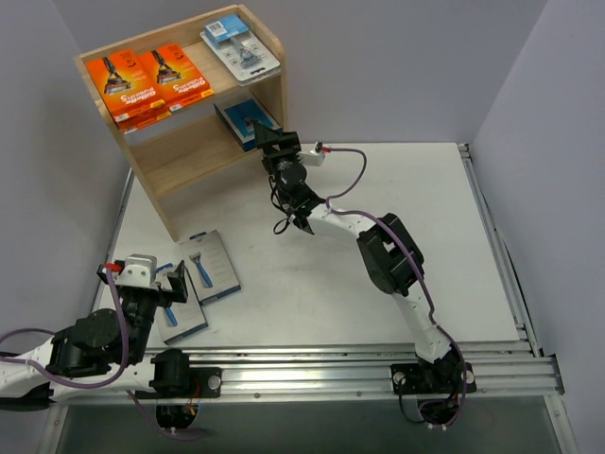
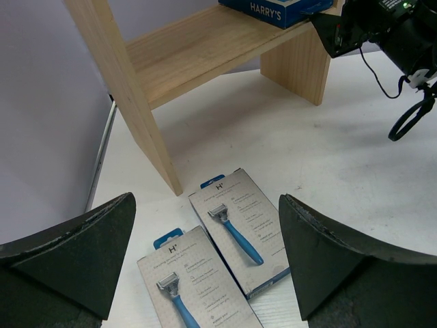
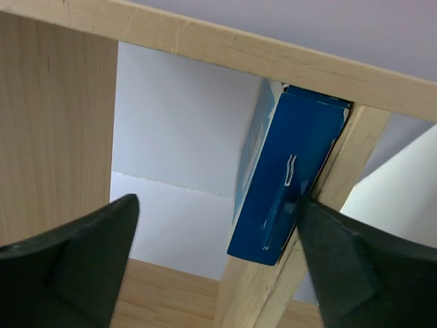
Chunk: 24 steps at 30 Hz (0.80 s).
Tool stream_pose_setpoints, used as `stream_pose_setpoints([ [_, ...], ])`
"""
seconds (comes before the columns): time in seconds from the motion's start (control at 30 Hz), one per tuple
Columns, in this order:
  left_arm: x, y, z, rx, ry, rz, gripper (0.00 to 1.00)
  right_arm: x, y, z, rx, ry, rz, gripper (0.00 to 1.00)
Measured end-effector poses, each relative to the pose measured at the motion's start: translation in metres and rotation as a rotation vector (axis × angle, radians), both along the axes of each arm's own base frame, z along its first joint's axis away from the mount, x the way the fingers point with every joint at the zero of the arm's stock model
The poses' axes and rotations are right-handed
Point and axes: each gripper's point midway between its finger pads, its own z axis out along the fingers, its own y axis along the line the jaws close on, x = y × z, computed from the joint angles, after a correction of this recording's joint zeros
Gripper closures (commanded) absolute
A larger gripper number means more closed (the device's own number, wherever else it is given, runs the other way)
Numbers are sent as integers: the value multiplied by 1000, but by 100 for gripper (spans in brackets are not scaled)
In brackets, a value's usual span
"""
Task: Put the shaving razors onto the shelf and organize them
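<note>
Left gripper [image 2: 208, 203] hangs well above the desk [image 1: 473, 236] close to the near left corner, its two dark fingers [image 2: 75, 253] spread wide with nothing between them; beneath it two packs lie flat and face up on the desk, each showing a blue razor; the farther grey-and-blue box [image 2: 239, 229] sits a little out from the foot of the shelf [image 1: 153, 187], and the nearer grey-and-blue box [image 2: 194, 290] lies just beside it toward the near edge, the two skewed at much the same angle; whether their sides touch I cannot tell.

Right gripper [image 1: 267, 140] reaches across to the far left corner, where the light wooden shelf stands, and meets the front of the lower tier at its right end; in the right wrist view its fingers [image 3: 68, 253] are parted wide and hold nothing; just ahead of them the dark blue Harry's box [image 3: 287, 171] lies on the lower tier by the right side panel, one corner close to a fingertip, though contact is not clear.

On the top tier, inside the low rim, two orange Gillette boxes [image 1: 128, 85] lie flat side by side at the left end; the clear blister pack [image 1: 241, 47] with its blue header lies flat at the right end, apart from them.
</note>
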Motion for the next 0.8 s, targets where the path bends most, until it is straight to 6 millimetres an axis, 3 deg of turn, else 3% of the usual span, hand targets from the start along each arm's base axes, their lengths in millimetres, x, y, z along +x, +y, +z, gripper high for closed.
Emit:
stream_pose_setpoints([
  [0.07,0,0,0,2,0,0,6,-2,-1,10,-3,-19,0,0],
  [0.3,0,0,0,4,0,0,6,-5,-5,5,-23,-4,-2,0],
  [0.63,0,0,0,4,1,0,6,-30,-26,-47,-144,104,2,0],
  [0.8,0,0,-1,4,1,0,6,-55,-45,-32,-188,93,13,0],
])
